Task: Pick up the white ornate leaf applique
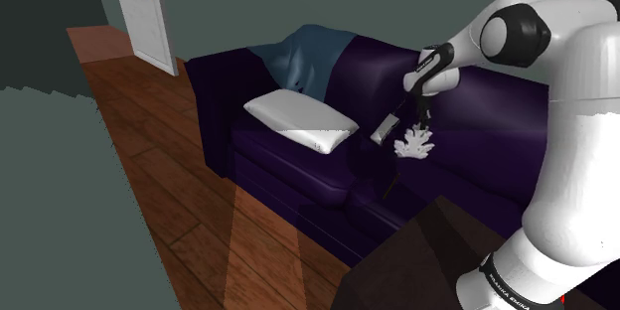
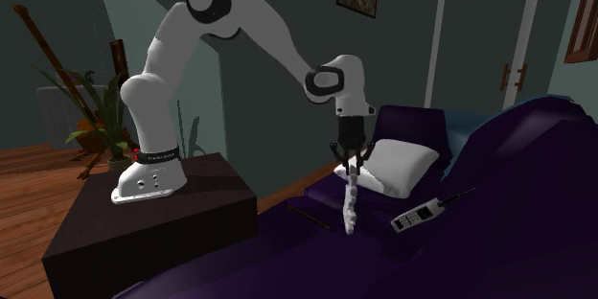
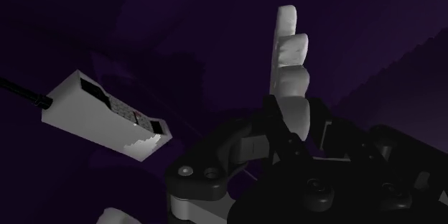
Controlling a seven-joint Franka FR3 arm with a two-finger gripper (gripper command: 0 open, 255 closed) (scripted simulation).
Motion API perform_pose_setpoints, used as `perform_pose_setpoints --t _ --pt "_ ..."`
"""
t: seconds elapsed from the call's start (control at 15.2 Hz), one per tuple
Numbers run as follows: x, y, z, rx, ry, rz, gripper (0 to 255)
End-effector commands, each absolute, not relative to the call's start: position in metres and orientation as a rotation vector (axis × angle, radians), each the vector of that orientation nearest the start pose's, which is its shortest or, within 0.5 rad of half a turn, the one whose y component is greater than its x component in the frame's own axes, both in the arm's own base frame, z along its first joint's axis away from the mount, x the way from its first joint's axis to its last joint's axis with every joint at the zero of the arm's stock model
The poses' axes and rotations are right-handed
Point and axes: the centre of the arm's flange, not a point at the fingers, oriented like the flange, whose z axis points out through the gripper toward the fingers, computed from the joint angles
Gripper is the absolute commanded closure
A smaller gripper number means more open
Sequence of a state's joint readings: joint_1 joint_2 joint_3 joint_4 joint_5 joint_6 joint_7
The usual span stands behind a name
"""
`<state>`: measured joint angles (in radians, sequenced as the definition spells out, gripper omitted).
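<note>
Gripper (image 2: 351, 161) is clenched on the upper end of the white leaf applique (image 2: 352, 201), which hangs upright over the dark purple sofa (image 1: 477, 139) seat. A white pillow (image 1: 301, 119) lies nearby, and a small antenna handset (image 2: 419, 215) rests beside the applique.

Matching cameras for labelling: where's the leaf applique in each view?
Shoulder: applique right of centre, hanging under the claw.
Second exterior: applique near centre, dangling edge-on from the claw.
Wrist: applique clamped in the claw, sticking out past it.
Shared landmark: grey handset lying beside the applique.
</note>
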<state>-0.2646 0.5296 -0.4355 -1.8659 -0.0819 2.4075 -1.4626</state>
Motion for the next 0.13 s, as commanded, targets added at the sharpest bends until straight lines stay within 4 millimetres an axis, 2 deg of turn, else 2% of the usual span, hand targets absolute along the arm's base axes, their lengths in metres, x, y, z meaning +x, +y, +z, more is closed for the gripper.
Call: perform_pose_setpoints --t 0.0,0.07 --pt "0.5057 -0.4015 0.2680 -2.982 -1.407 0.352 255" --pt "0.5057 -0.4015 0.2680 -2.982 -1.407 0.352 255"
